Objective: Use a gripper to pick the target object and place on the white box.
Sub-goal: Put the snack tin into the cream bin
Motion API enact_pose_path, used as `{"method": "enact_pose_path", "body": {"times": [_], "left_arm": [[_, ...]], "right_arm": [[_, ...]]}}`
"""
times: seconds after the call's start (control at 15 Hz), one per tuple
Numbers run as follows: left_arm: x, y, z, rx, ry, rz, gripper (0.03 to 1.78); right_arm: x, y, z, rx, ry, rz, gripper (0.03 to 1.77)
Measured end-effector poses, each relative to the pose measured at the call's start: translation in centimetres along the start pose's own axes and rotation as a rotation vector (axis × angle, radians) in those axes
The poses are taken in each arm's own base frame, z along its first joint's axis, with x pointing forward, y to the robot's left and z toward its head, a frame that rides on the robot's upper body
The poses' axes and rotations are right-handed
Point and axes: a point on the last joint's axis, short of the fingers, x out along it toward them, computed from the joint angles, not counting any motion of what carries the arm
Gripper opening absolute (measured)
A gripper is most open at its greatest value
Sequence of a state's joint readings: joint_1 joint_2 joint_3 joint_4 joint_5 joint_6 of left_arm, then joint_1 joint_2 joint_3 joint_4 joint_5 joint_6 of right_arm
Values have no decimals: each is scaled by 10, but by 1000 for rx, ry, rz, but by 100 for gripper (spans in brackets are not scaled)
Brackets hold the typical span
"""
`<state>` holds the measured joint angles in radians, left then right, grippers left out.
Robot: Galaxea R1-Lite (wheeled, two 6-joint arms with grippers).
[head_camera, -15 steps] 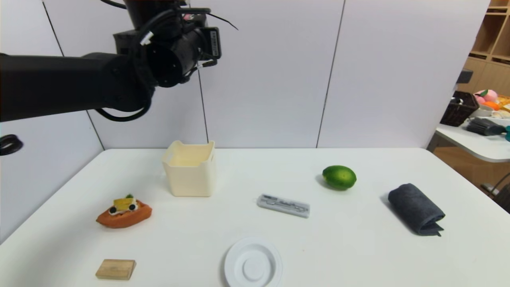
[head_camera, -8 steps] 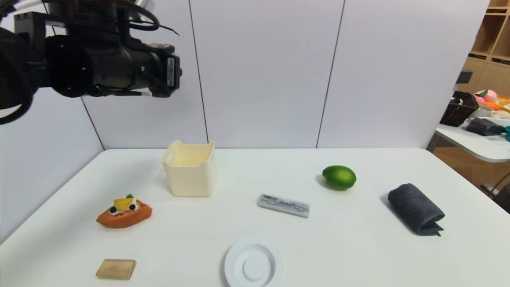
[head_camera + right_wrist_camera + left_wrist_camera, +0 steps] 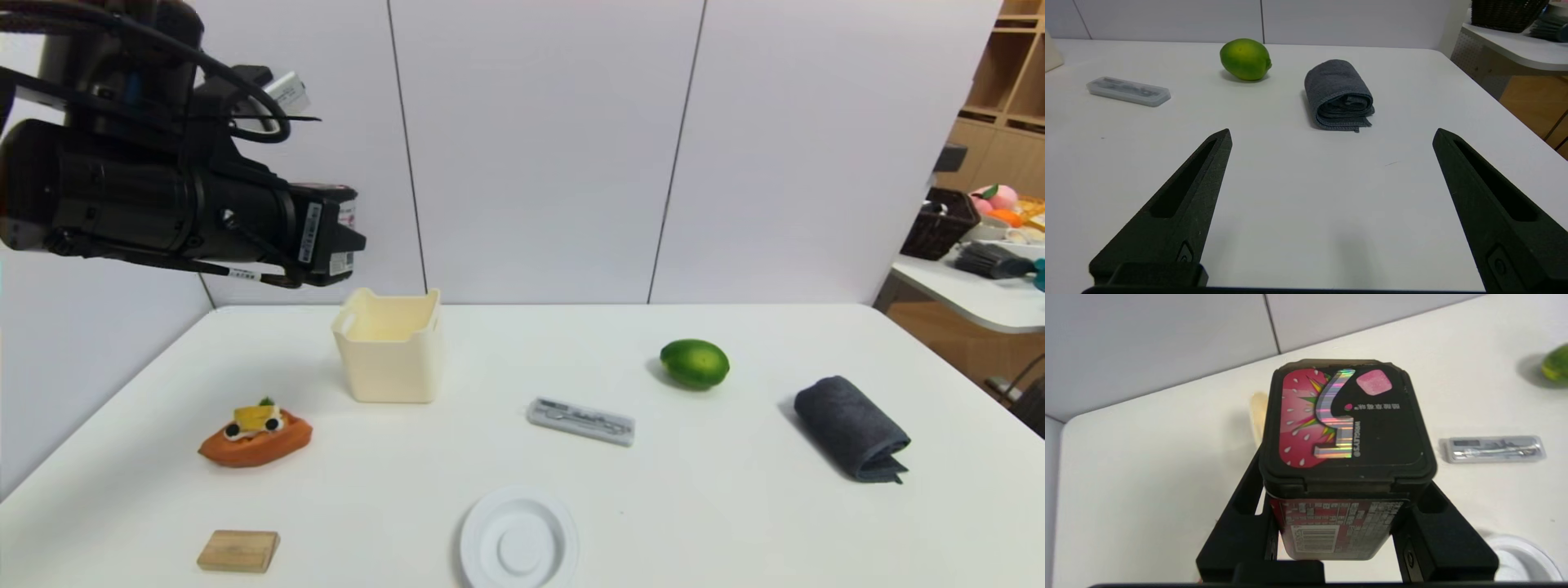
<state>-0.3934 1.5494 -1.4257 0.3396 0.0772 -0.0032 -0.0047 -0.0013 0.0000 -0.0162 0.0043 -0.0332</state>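
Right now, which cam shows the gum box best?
Left wrist view: the black Wrigley's gum box fills the frame, strawberry lid and barcode label readable, clamped in the left tool. In the head view only its end shows past the tool, up left of the cream bin. Right wrist view doesn't show it.

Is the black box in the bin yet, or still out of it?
Out. The left wrist view shows the black box clamped in the left gripper; in the head view the cream bin sits below and beyond the gripper.

black box [image 3: 1347, 428], red strawberry label | cream bin [image 3: 389, 347] | green lime [image 3: 695, 363] | grey towel [image 3: 851, 427]
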Motion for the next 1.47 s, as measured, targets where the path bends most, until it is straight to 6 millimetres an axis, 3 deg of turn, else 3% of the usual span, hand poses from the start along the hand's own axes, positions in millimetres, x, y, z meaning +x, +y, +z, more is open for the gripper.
{"method": "enact_pose_path", "body": {"times": [0.33, 0.87, 1.2, 1.47], "left_arm": [[32, -4, -11, -9, 6, -115, 76], [86, 7, -36, -34, 24, -77, 76], [119, 11, -46, -40, -51, -26, 76], [137, 12, -55, -41, -33, -21, 76]], "right_arm": [[0, 0, 0, -1, 1, 0, 170], [0, 0, 0, -1, 0, 0, 170], [0, 0, 0, -1, 1, 0, 170], [0, 0, 0, 0, 1, 0, 170]]}}
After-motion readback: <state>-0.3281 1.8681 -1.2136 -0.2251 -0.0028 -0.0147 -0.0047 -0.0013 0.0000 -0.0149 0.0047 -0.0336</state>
